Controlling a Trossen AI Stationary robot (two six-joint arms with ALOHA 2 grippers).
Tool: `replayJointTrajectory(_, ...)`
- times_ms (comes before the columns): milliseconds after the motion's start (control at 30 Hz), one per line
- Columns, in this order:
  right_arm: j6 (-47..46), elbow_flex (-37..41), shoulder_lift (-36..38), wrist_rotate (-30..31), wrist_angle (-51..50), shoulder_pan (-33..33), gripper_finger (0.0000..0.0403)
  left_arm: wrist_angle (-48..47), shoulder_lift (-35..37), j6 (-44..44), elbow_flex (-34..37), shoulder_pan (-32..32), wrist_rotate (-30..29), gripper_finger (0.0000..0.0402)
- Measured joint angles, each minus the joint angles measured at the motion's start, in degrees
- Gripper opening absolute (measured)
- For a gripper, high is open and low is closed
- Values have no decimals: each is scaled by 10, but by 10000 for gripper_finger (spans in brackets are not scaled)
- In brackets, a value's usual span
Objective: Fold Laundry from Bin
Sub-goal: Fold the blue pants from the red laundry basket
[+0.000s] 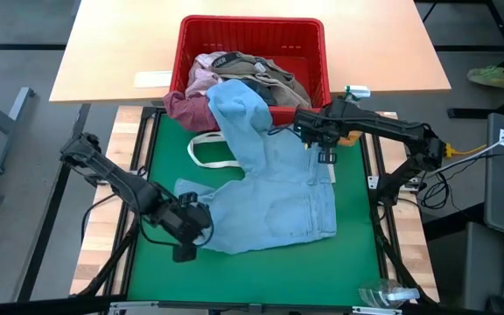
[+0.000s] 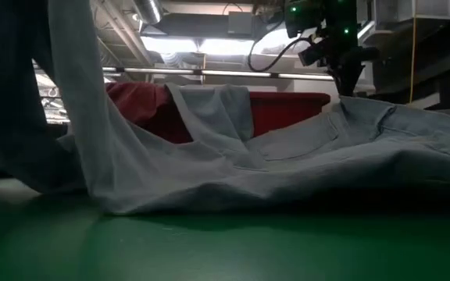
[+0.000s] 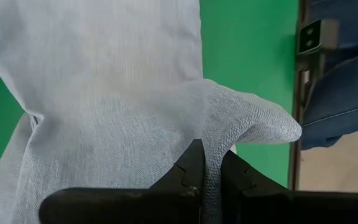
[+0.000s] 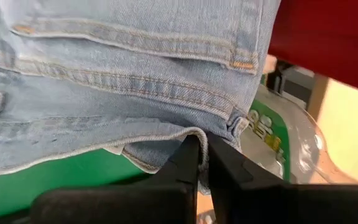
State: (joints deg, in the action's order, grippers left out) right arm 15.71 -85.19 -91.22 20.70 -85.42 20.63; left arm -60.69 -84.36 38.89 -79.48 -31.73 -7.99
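Note:
Light blue jeans [image 1: 278, 188] lie spread on the green mat [image 1: 357, 262]. One leg [image 1: 234, 101] reaches up over the near rim of the red bin [image 1: 252, 24], where more laundry [image 1: 265, 77] is heaped. My left gripper [image 1: 189, 229] is shut on the other leg's end, at the mat's near left. My right gripper [image 1: 320, 149] is at the waistband's right end, in front of the bin, its fingers close together on the cloth edge. My left gripper pinches a raised fold of the jeans leg [image 3: 211, 163] between its two fingers, slanting down from above. The cloth rises to the fingers in a ridge [image 3: 253, 121]; the rest of the leg lies on the mat. My right gripper has the waistband's edge [image 4: 192, 133] at its fingertips [image 4: 189, 163], coming down steeply from above. Only a slim gap shows between the fingers. In the low view the waist [image 2: 342, 105] peaks up toward the gripper, while one leg rises steeply at the left.
A white strap loop [image 1: 206, 150] lies on the mat under the jeans, left of the waist. A maroon piece [image 1: 185, 107] hangs over the bin's near left corner. A clear plastic thing [image 1: 383, 296] sits at the near right corner. The wooden table [image 1: 121, 52] bears the bin.

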Motion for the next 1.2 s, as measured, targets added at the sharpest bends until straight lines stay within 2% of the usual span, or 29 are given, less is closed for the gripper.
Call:
replayJointTrajectory(233,0,0,0,56,-45,0,25,9,-29,0,0,0,0,9)
replayJointTrajectory(933,-11,0,0,82,-46,0,27,43,-31,0,0,0,-1,9)
replayJointTrajectory(1033,-11,0,0,83,-47,0,45,43,-31,0,0,0,0,9)
replayJointTrajectory(1200,-11,0,0,107,-47,0,113,43,-31,0,0,0,0,9)
